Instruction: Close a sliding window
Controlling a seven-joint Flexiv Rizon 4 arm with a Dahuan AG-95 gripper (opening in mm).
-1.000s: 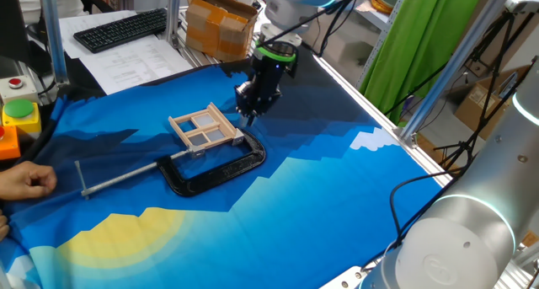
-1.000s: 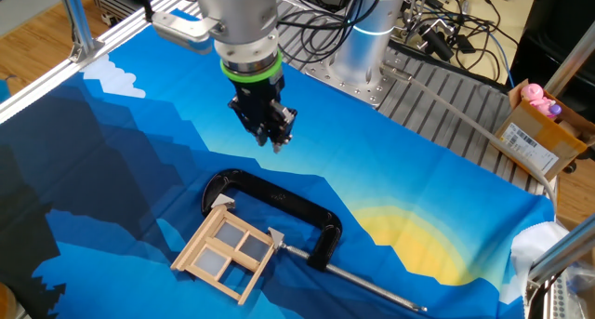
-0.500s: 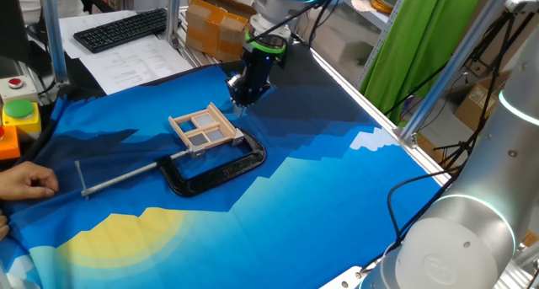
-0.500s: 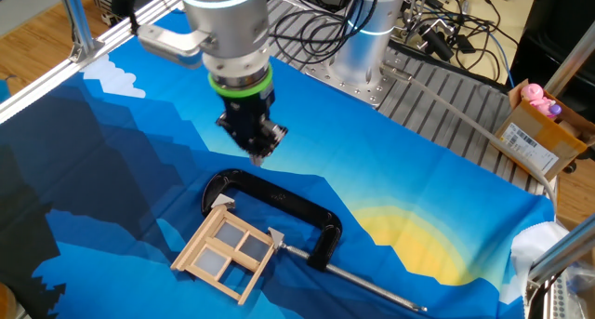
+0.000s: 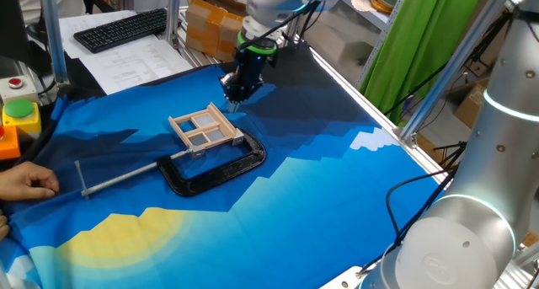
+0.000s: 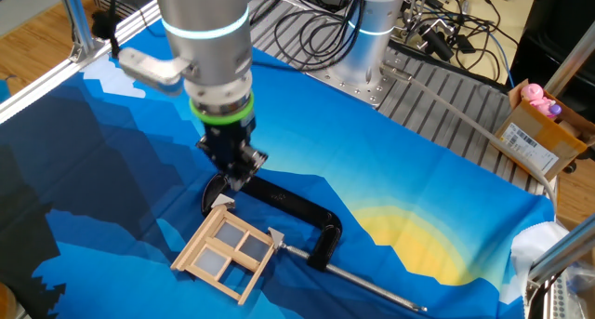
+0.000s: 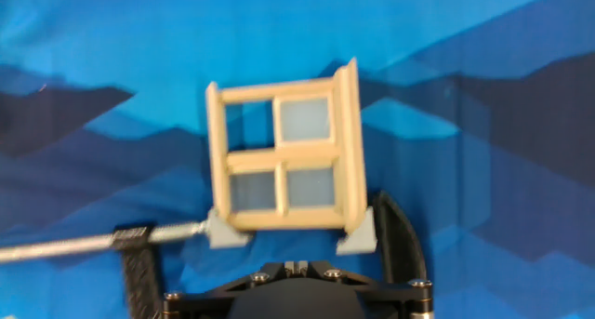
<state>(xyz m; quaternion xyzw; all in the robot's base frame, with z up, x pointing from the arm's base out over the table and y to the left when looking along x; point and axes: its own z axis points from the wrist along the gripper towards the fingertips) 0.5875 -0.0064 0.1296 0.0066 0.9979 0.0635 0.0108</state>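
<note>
The sliding window (image 5: pixel 205 127) is a small tan wooden frame with cross bars and greyish panes. It lies flat on the blue cloth, held in a black C-clamp (image 5: pixel 221 167). It also shows in the other fixed view (image 6: pixel 226 253) and in the hand view (image 7: pixel 283 159). My gripper (image 5: pixel 233 102) hovers just beyond the window's far edge, above the cloth and not touching it. In the other fixed view the gripper (image 6: pixel 235 179) hangs over the clamp's curved end. In the hand view the two fingers (image 7: pixel 296 265) sit pressed together, holding nothing.
The C-clamp's metal rod (image 5: pixel 120 178) sticks out to the left towards a person's hand (image 5: pixel 24 184). A button box (image 5: pixel 17 116) and a keyboard (image 5: pixel 120 28) stand at the far left. Cardboard boxes (image 5: pixel 217 24) stand behind the gripper. Cables (image 6: pixel 372 31) lie behind the arm's base.
My gripper has moved sideways, to the far edge of the window, and a little lower. The window and clamp have not moved.
</note>
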